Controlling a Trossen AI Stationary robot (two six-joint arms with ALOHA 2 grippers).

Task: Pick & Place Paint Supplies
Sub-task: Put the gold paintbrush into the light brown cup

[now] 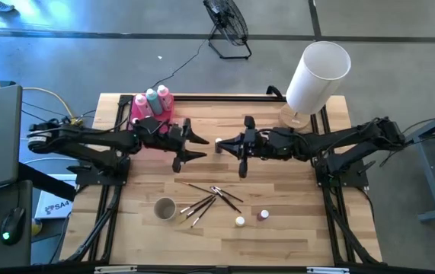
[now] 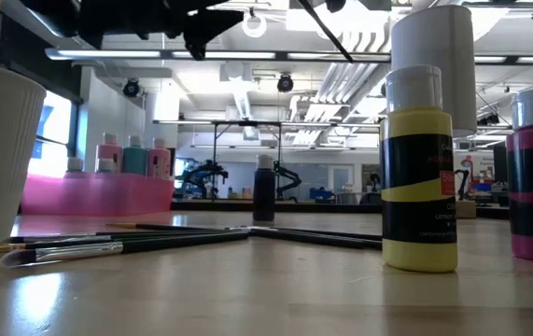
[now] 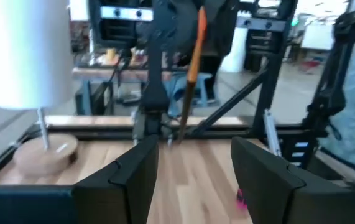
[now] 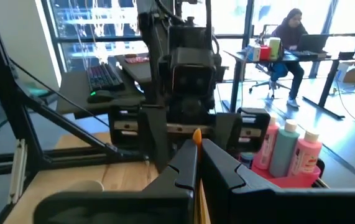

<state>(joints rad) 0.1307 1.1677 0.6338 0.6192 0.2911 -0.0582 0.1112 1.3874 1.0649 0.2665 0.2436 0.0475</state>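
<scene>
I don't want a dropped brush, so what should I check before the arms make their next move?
1. Right gripper shut on the orange-handled brush: ok.
2. Left gripper open: ok.
3. Left gripper faces the held brush, not touching it: ok.
4. How firmly the brush is pinched: cannot tell.
5. Squeeze bottles upright in the pink tray: ok.
6. All supplies put away: not ok; loose brushes and small pots lie on the table.
</scene>
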